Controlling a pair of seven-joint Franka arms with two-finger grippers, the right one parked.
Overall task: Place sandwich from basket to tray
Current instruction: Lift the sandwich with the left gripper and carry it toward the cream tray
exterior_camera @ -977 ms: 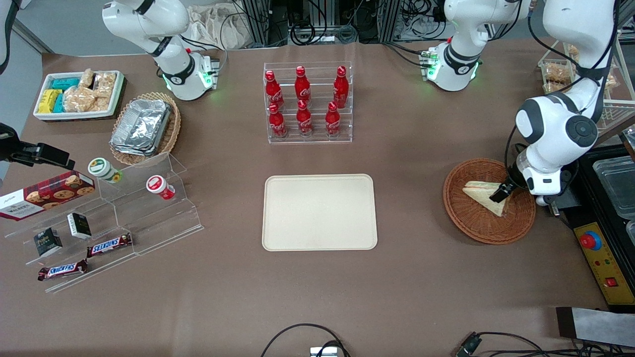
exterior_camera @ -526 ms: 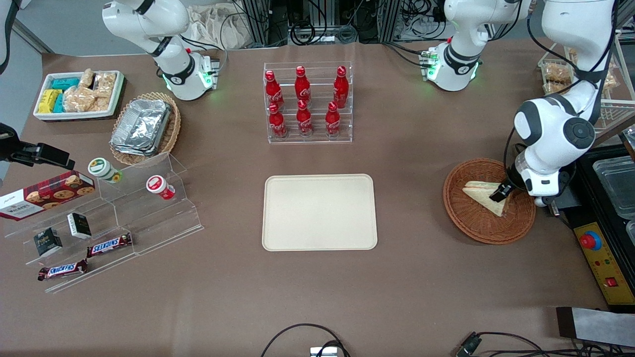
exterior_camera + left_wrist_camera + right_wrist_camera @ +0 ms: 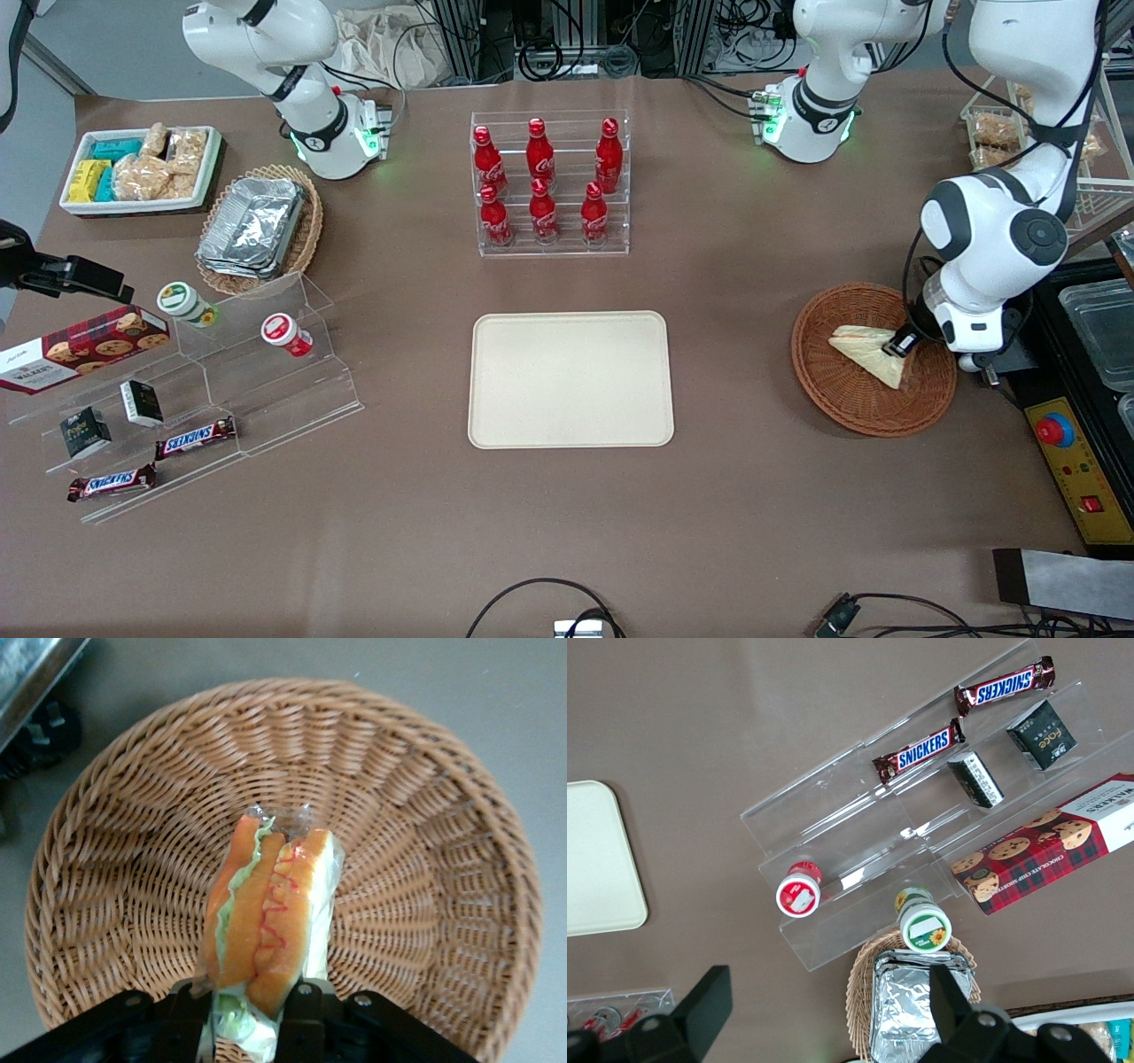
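Observation:
The sandwich (image 3: 864, 347) (image 3: 270, 912), a wrapped wedge with orange, red and green filling on its edge, is in the reddish-brown woven basket (image 3: 842, 399) (image 3: 425, 815) toward the working arm's end of the table. My left gripper (image 3: 902, 344) (image 3: 248, 1014) is down in the basket. Its two black fingers press on both sides of the sandwich's wide end, so it is shut on the sandwich. The cream-beige tray (image 3: 571, 379) (image 3: 598, 859) lies flat at the table's middle with nothing on it, well apart from the basket.
A clear rack of red bottles (image 3: 551, 182) stands farther from the camera than the tray. Toward the parked arm's end are a stepped acrylic shelf with snacks (image 3: 195, 390), a tan basket of foil containers (image 3: 259, 229) and a white bin (image 3: 142, 168). A control box (image 3: 1067, 443) sits beside the basket.
The gripper has shifted slightly toward the working arm's end of the table, and the sandwich's held end has moved with it. Nothing else moved.

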